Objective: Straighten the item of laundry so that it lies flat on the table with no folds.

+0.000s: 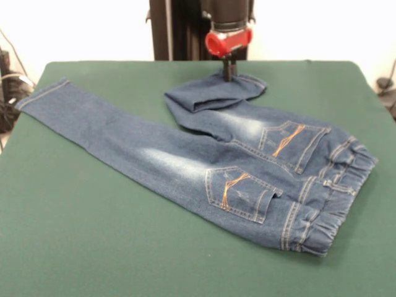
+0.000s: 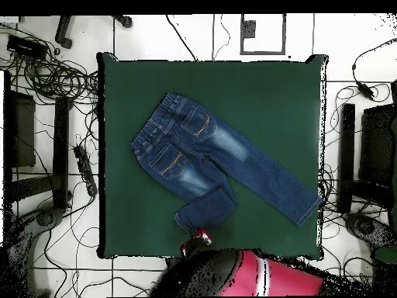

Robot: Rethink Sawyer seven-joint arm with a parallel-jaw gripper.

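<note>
The blue denim jeans (image 1: 247,161) lie back side up on the green table (image 1: 93,247), with the waistband at the right of the front view. One leg stretches flat toward the far left corner. The other leg (image 1: 213,93) is folded back over itself near the far edge. My gripper (image 1: 229,75), below its red block, stands at the cuff of this folded leg, with its fingers close together on the cloth. In the overhead view the jeans (image 2: 209,155) lie mid-table, the folded leg (image 2: 208,208) points toward the robot, and the gripper (image 2: 199,235) is at its cuff.
The robot's black pedestal (image 1: 179,28) stands behind the far table edge. Cables and equipment (image 2: 54,116) lie on the floor around the table. The green top (image 2: 271,101) reaches beyond the jeans on most sides.
</note>
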